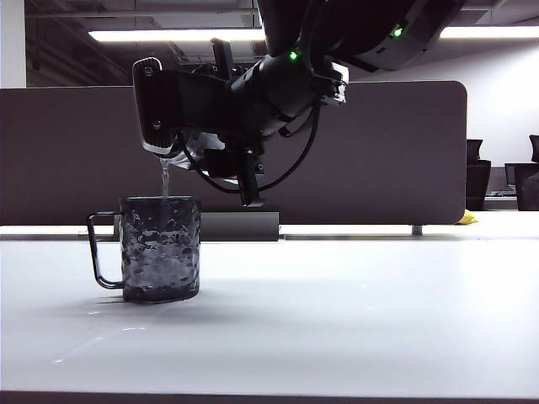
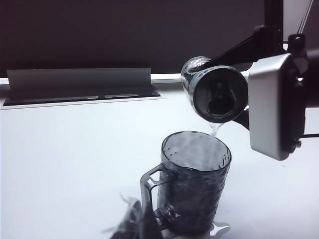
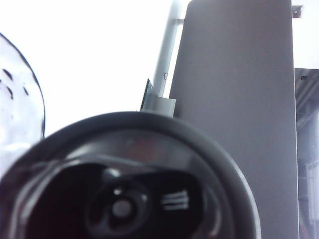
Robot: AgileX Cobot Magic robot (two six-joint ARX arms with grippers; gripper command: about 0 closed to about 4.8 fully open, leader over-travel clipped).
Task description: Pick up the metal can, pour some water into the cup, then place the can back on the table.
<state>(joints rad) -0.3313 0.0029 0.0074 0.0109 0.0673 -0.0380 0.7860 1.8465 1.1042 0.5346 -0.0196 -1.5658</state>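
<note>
The dark dimpled cup [image 1: 160, 248] [image 2: 195, 186] stands on the white table [image 1: 337, 320], its handle [image 1: 99, 251] pointing away from the arm. My right gripper [image 1: 202, 139] reaches across above it, shut on the metal can [image 2: 214, 89]. The can is tipped over with its mouth low, right above the cup's rim. A thin stream of water [image 1: 165, 181] [image 2: 214, 130] falls from the mouth into the cup. In the right wrist view the can's end [image 3: 124, 199] fills the frame beside the cup's wall [image 3: 15, 99]. My left gripper [image 2: 135, 223] shows only as a dark blur near the cup's handle.
A dark grey partition [image 1: 379, 151] runs along the back of the table. A grey cable box [image 1: 240, 225] [image 2: 79, 82] sits at its foot. A small yellow object [image 1: 467, 219] lies far back right. Bright glints [image 2: 219, 230] show on the table by the cup's base.
</note>
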